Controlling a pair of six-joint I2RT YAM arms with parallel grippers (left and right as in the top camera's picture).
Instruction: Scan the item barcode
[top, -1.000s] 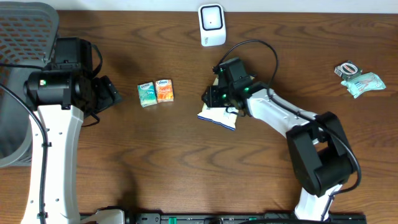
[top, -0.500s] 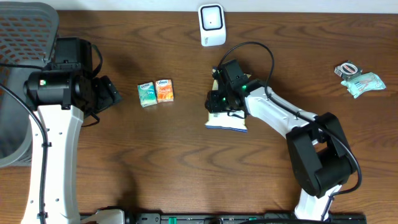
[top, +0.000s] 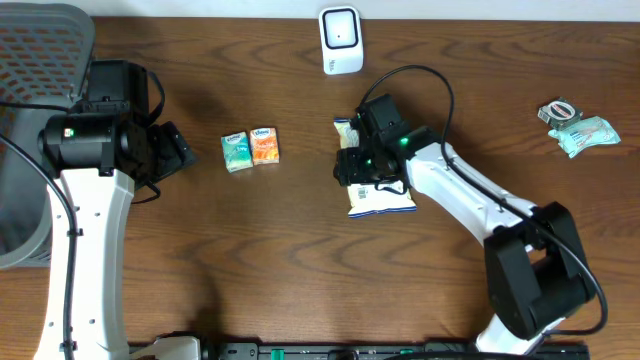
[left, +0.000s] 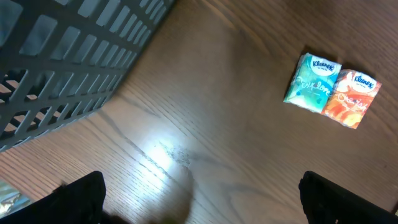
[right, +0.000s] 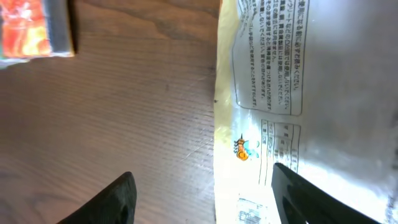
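Snack packet (top: 380, 197) lies flat on the tabletop (top: 300, 260), text panel up, on the robot's side of the white barcode scanner (top: 341, 40) and well apart from it. Right end effector (right: 202, 196) straddles the packet's edge, jaws parted, gripping nothing. Left end effector (left: 199, 199), far left of the scanner, is spread wide and empty.

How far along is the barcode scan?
Done: nothing yet; the snack bag lies on the table, short of the scanner, printed back up. In hand: the right gripper hangs open over its upper end, gripping nothing. Left: grasp it and present it to the scanner.
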